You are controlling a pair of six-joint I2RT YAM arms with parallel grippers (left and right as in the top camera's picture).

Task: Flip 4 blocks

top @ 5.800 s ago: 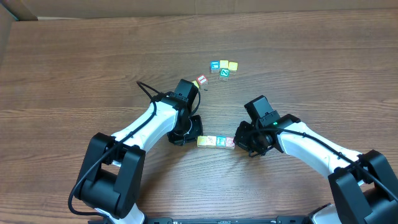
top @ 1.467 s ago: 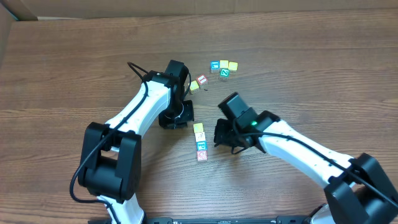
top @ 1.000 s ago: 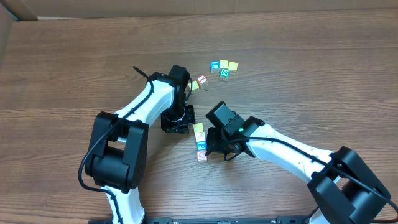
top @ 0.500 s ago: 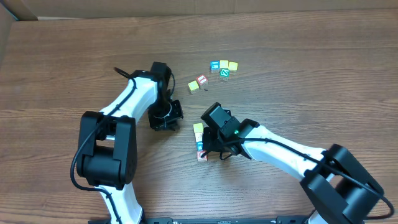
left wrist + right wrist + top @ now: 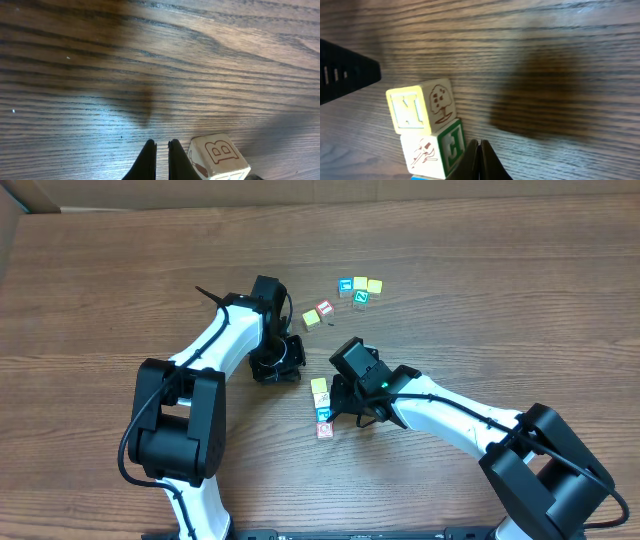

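Left fingers [image 5: 149,161] back nearer the blocks [image 5: 322,406], right fingers [image 5: 473,162] still alongside

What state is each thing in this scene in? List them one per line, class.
left end effector: shut, empty.
right end effector: shut, empty, beside the row.
four blocks: touching in a row on the table.
B cube: resting flat beside the left end effector.
yellow and red pair: loose, side by side.
cluster with the green Z cube: bunched together.

The block column [image 5: 322,408] is hemmed in — right gripper [image 5: 335,404] just beside it, left gripper [image 5: 290,360] near its other side.
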